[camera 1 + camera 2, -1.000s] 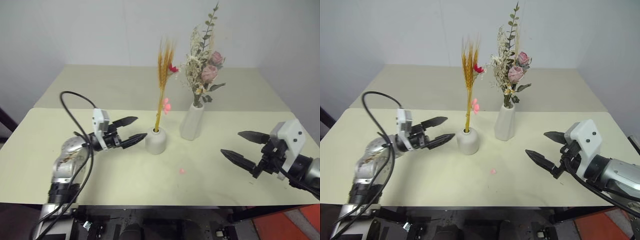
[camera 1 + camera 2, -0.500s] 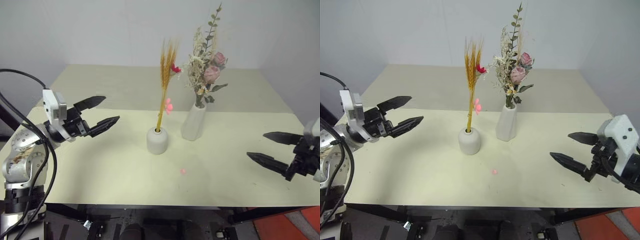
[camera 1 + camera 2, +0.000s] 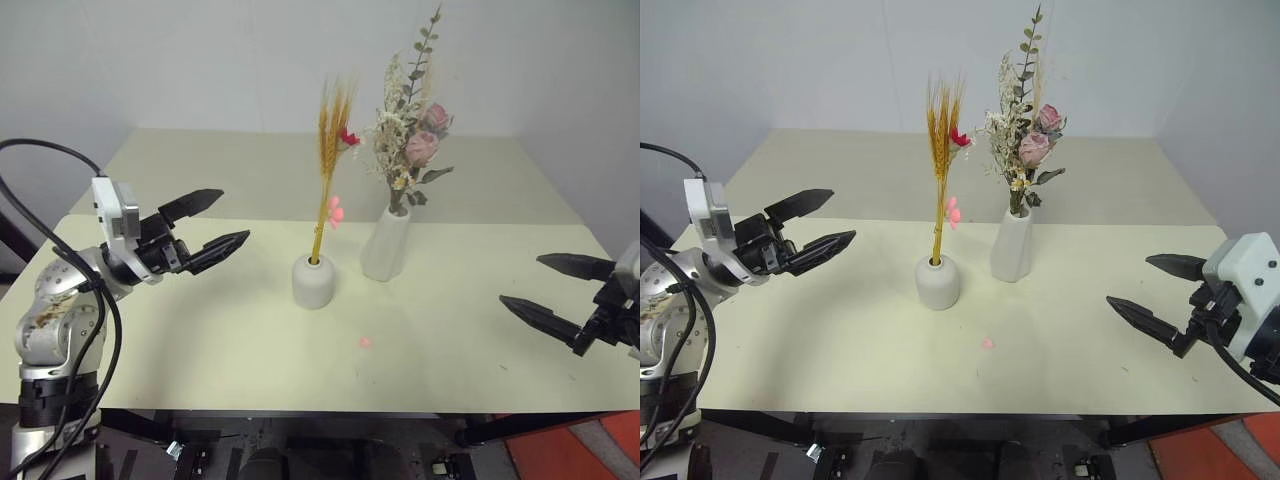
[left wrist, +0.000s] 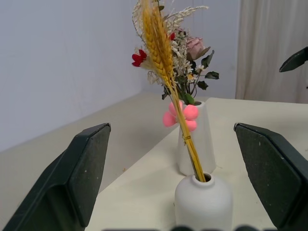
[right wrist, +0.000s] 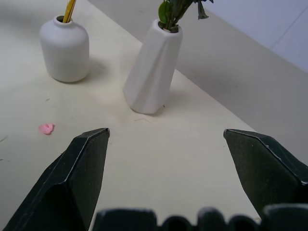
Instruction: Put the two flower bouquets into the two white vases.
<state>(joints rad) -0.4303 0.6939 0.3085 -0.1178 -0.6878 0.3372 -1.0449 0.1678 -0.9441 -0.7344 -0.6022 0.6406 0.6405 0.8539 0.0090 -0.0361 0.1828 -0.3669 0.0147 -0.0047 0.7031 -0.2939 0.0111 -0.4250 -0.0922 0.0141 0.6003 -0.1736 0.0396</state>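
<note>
At the middle of the table a short rounded white vase (image 3: 313, 281) holds the slim golden wheat bundle (image 3: 329, 150) with red and pink blossoms. Just right of it the taller tapered white vase (image 3: 386, 243) holds the bushier bunch with pink roses (image 3: 412, 130). Both bouquets stand upright in their vases. My left gripper (image 3: 218, 222) hovers open and empty to the left of the short vase, well apart from it. My right gripper (image 3: 555, 287) is open and empty near the table's right edge, far from the tall vase.
A small pink petal (image 3: 366, 342) lies on the cream table (image 3: 200, 340) in front of the vases. A second table surface (image 3: 230, 170) stretches behind, up to a white wall. A black cable (image 3: 40, 160) loops over my left arm.
Both open grippers have drawn away from the vases: the left rose and pulled back to the left, the right moved out to the right edge. Vases and bouquets stayed put.
</note>
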